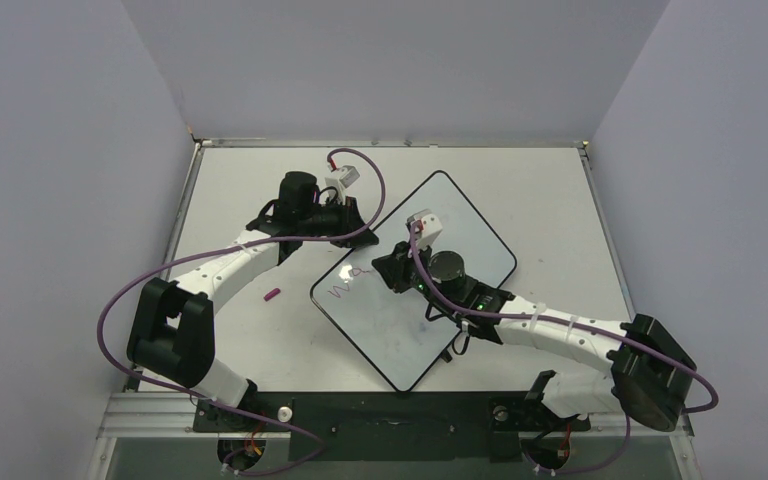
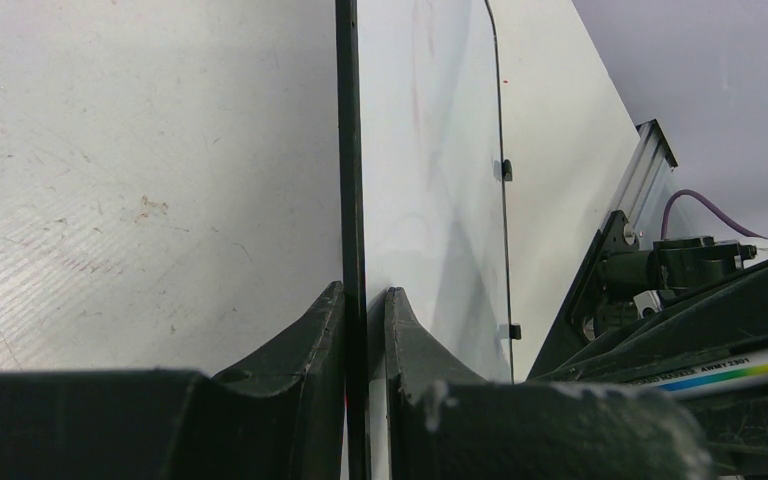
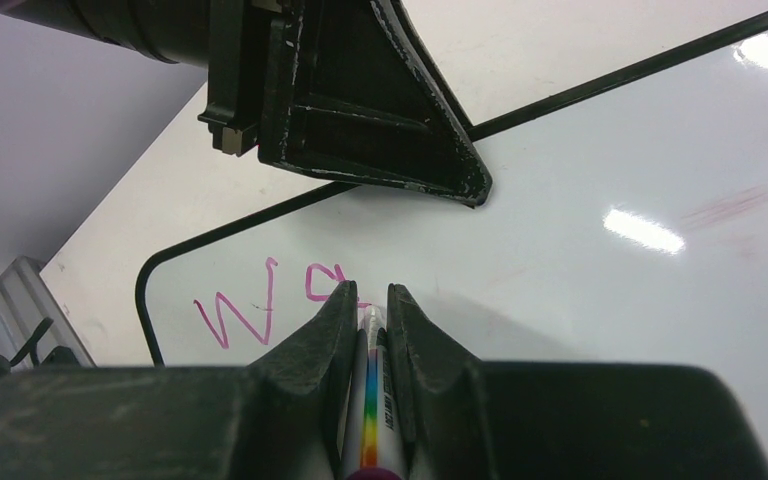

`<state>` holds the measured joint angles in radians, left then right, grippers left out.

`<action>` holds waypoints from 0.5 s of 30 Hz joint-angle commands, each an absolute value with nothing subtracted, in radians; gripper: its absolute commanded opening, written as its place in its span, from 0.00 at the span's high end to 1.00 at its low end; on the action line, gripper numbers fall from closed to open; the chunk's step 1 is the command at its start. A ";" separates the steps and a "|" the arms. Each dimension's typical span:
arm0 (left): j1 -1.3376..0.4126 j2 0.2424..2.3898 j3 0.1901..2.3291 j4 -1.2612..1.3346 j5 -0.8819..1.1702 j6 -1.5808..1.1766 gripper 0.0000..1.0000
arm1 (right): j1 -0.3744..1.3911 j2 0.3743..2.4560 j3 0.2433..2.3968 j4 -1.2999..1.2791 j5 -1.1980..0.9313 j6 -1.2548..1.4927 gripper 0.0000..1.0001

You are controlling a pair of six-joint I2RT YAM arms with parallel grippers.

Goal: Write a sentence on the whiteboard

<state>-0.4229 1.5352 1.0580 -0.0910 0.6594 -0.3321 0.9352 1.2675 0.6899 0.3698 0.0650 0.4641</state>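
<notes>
Whiteboard point(image 1: 392, 345): lies diagonally on the table point(image 1: 560, 200), and the right arm covers part of its middle.
Left gripper point(image 2: 365, 295): clamped on the board's upper-left rim, one finger on each side. Its wrist view sees the board's face at a slant, and no writing shows there.
Right gripper point(image 3: 368, 290): squeezed tight on the marker point(image 3: 372, 400), whose barrel runs up between the fingers. The white tip end shows between them.
Sentence point(image 3: 260, 310): only a pink "Wa" shows, near the board's left corner. The second letter is partly cut off by the fingertips, and from above it is just a squiggle.
Small pink piece point(image 1: 272, 294): on the table left of the board, possibly a cap but too small to tell.
</notes>
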 commanded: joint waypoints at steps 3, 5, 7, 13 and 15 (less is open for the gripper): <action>-0.420 1.516 1.055 -0.090 0.583 -0.239 1.00 | 0.925 1.254 0.760 0.319 0.092 0.425 1.00; -0.420 1.516 1.055 -0.090 0.584 -0.239 1.00 | 0.925 1.254 0.776 0.319 0.092 0.420 1.00; -0.420 1.517 1.055 -0.091 0.583 -0.238 1.00 | 0.922 1.257 0.789 0.323 0.090 0.416 1.00; -0.420 1.517 1.054 -0.090 0.583 -0.239 1.00 | 0.910 1.293 0.823 0.328 0.075 0.414 1.00; -0.420 1.516 1.054 -0.089 0.581 -0.239 1.00 | 0.910 1.305 0.832 0.334 0.071 0.415 1.00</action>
